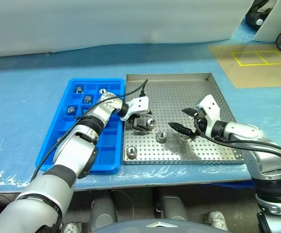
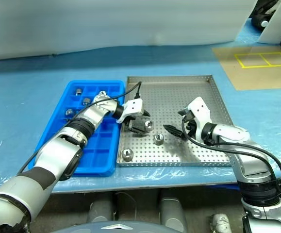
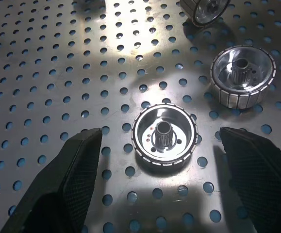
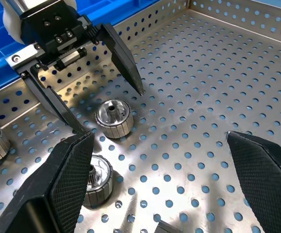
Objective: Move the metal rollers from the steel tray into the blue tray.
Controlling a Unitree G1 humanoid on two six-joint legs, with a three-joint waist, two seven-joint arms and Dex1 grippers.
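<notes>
blue tray (image 1: 57, 128): lies on the left, touching the steel tray's left rim; a few rollers already sit in its far compartments, and the nearer cells look free for the next drop.

left gripper (image 1: 143, 122): partly open and holding nothing — its two fingers stand one on each side of a roller (image 1: 150, 124) near the steel tray's left edge. In the left wrist view that roller sits upright between the fingers (image 3: 77, 170), hole up, with a gap on both sides.

step in hand: grasping this roller — I judge the fingers should come down until they flank its ribbed side wall, then close evenly so it is not tipped or pushed away.

other rollers: one (image 1: 162, 137) just beside the target, one (image 1: 131, 152) by the near rim; the close neighbour could be knocked as the fingers shut.

steel tray (image 1: 179, 82): perforated floor, low rim — the lift must clear that rim before crossing to the blue tray.

right gripper (image 1: 188, 121): open, empty, hovering over the middle of the steel tray, apart from every roller.
</notes>
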